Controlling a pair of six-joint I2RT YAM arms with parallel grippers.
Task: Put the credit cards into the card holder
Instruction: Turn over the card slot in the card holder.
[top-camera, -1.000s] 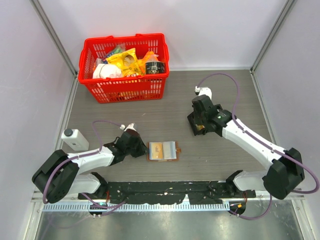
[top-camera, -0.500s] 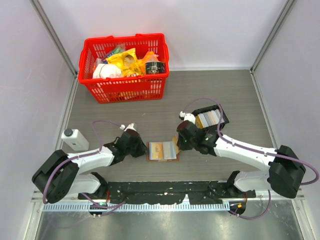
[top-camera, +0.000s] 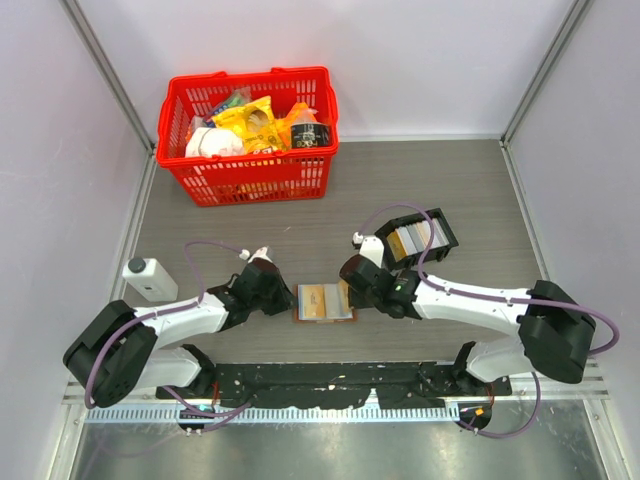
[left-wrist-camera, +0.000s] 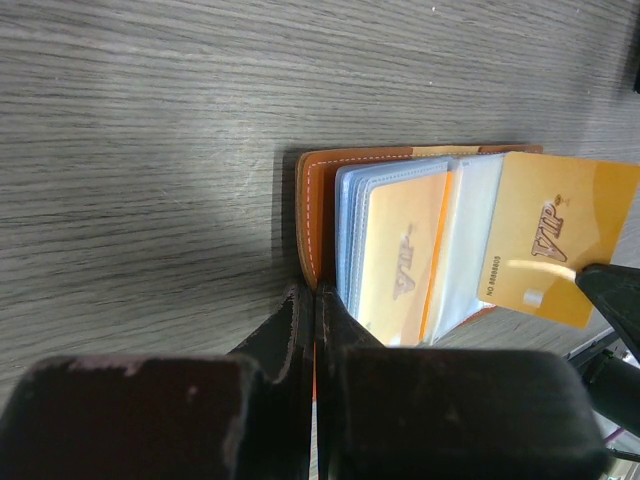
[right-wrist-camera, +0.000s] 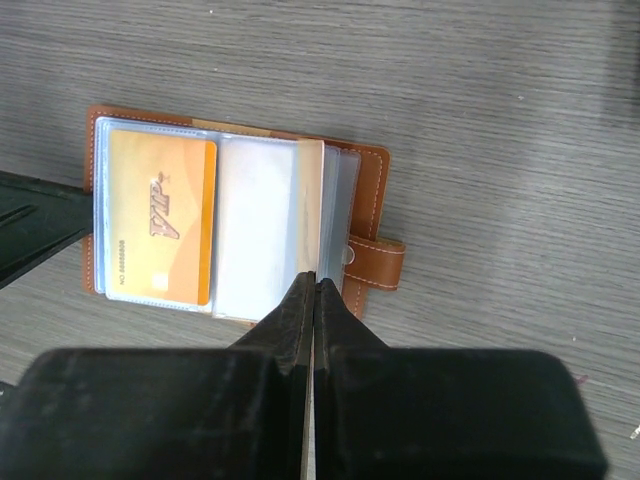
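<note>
Orange card sleeved in card holder.

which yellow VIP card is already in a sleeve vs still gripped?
Sleeved: the yellow VIP card behind clear plastic on the card holder's left page. Gripped: the other yellow card, pinched edge-on by the right gripper over the right page.

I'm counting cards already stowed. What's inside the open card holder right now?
The card holder shows one orange VIP card in a clear sleeve. The right hand holds another card edge-on above it. Sleeves underneath are covered, so further cards can't be ruled out.
</note>
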